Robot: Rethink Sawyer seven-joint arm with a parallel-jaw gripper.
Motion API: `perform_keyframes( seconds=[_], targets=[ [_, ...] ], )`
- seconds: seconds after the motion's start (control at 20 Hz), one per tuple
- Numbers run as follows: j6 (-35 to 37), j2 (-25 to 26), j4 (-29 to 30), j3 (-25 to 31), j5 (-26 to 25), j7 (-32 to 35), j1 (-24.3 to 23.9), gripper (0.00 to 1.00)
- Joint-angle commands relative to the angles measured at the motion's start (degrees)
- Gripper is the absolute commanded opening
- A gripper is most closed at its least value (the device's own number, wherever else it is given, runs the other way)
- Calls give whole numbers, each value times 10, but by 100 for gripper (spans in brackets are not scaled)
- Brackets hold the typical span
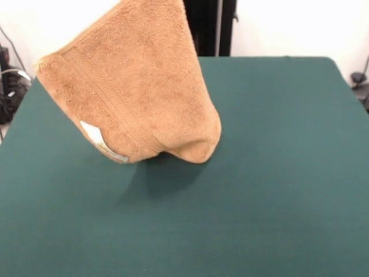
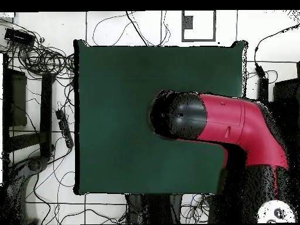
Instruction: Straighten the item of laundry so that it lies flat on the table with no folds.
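The towel (image 1: pixel 135 86) hangs bunched in the upper left of the front view, lifted above the green table (image 1: pixel 277 190), its white tag (image 1: pixel 95 135) low on the left. Overhead, the red arm (image 2: pixel 228 126) covers it; whether the fingers are clenched or released cannot be told.

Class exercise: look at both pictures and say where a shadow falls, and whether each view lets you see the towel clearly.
Front view: the towel hangs lifted and sharp, weave and white tag legible, with a soft dark shadow on the table just beneath its lower fold; its top runs out of frame. Overhead view: the red and black arm covers the towel entirely, so none of it shows, and no clear shadow reads on the green cloth.
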Motion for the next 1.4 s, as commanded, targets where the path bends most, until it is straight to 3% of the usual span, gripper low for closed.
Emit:
perform_keyframes(
  seconds=[0.05,0.4,0.9,0.95,1.05,1.15,1.2,1.4],
  targets=[
    [113,17,-112,1,38,146,31,0],
    [211,17,-203,-15,29,177,65,0],
    [240,47,-260,-35,59,191,86,0],
    [218,46,-243,-36,69,186,83,0],
    [96,32,-142,-42,85,165,71,0],
    [30,21,-95,-45,82,138,63,0],
    [2,18,-76,-53,89,137,64,100],
    [-66,12,-44,-64,85,149,65,100]
  ],
)
